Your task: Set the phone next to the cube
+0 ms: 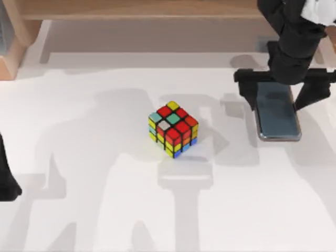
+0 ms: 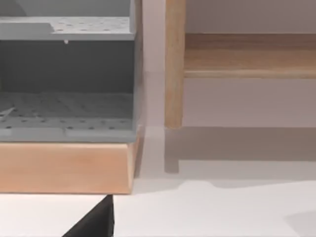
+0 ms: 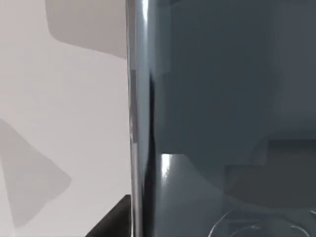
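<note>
The cube [image 1: 173,128], a small puzzle cube with mostly red stickers on top, stands at the middle of the white table. The phone [image 1: 278,116], a dark grey-blue glossy slab, is held just above the table well to the cube's right, its long side running front to back. My right gripper [image 1: 277,100] is lowered over the phone's far half and closed on it, one black finger against each long edge. In the right wrist view the phone [image 3: 222,108] is very close, with one fingertip [image 3: 111,222] beside its edge. My left arm [image 1: 6,178] is parked at the table's left edge.
A wooden shelf rail [image 1: 136,9] runs along the back of the table. A wooden box [image 2: 64,165] with a grey perforated insert sits at the back left corner. White table [image 1: 94,199] stretches between the cube and the phone.
</note>
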### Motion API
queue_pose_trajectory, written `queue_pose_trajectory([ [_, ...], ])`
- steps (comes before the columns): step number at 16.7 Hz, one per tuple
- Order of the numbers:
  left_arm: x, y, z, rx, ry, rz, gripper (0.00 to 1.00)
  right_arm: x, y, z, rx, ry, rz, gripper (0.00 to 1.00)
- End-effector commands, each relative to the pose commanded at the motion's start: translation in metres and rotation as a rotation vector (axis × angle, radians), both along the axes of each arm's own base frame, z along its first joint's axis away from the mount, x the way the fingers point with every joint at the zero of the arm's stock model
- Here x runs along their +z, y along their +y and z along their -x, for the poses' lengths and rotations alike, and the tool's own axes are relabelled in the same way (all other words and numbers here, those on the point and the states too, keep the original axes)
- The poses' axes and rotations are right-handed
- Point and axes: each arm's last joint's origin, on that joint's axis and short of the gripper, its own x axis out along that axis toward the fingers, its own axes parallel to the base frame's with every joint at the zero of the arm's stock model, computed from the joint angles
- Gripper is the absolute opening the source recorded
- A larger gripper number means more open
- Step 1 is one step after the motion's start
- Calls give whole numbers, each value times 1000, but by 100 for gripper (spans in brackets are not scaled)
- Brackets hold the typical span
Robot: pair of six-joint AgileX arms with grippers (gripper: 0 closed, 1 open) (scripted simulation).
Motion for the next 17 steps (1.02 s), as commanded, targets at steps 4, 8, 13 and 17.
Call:
queue_pose_trajectory([
  [4,0,0,0,0,0,0,100,-2,36,14,10,1,-2,0],
  [8,0,0,0,0,0,0,100,-2,45,17,13,1,-3,0],
  [13,0,0,0,0,0,0,100,-1,43,17,8,-1,-5,0],
  [17,0,0,0,0,0,0,100,4,43,16,9,-18,-12,0],
])
